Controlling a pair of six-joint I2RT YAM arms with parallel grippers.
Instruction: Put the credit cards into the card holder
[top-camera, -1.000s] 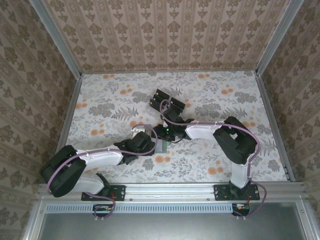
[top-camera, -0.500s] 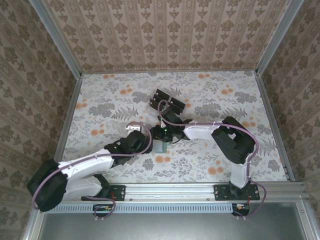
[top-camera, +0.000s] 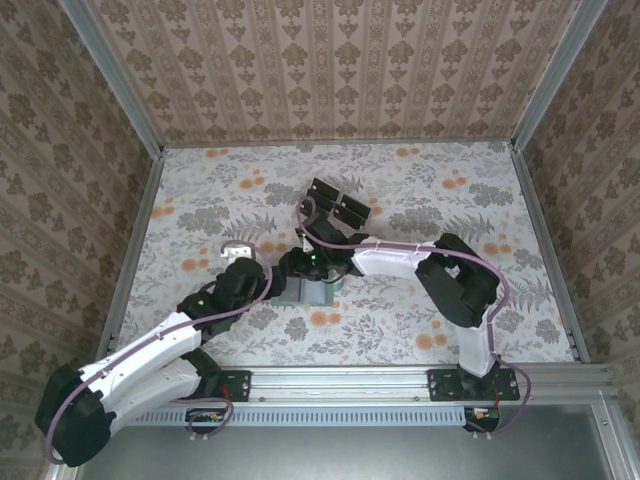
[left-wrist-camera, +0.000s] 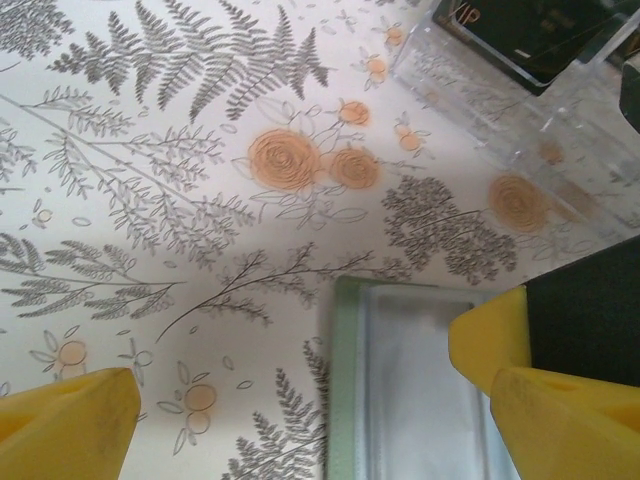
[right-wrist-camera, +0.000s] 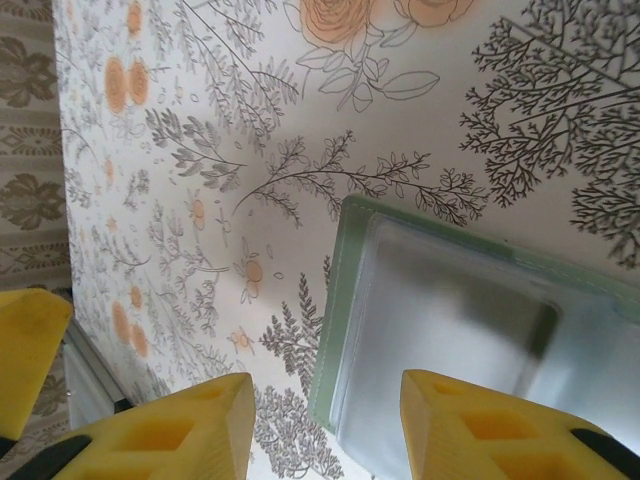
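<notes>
The card holder (top-camera: 314, 293) lies open on the flowered table, sage green with a clear sleeve inside (left-wrist-camera: 410, 390) (right-wrist-camera: 450, 330). The credit cards (top-camera: 336, 203) are black and stand in a clear rack behind it; one shows in the left wrist view (left-wrist-camera: 530, 30). My right gripper (top-camera: 298, 268) (right-wrist-camera: 325, 395) hovers open over the card holder's left edge, nothing between its yellow fingers (right-wrist-camera: 190, 425). To the left of the holder, my left gripper (top-camera: 240, 256) (left-wrist-camera: 312, 388) is wide open and holds nothing.
The clear plastic rack (left-wrist-camera: 520, 130) stands just behind the card holder. Patterned walls and metal rails (top-camera: 135, 250) enclose the table. The right forearm (top-camera: 390, 260) stretches across the middle, right of the holder.
My left arm has drawn back to the left, away from the card holder. The right gripper has slid a little left above the holder. Both jaws kept their width.
</notes>
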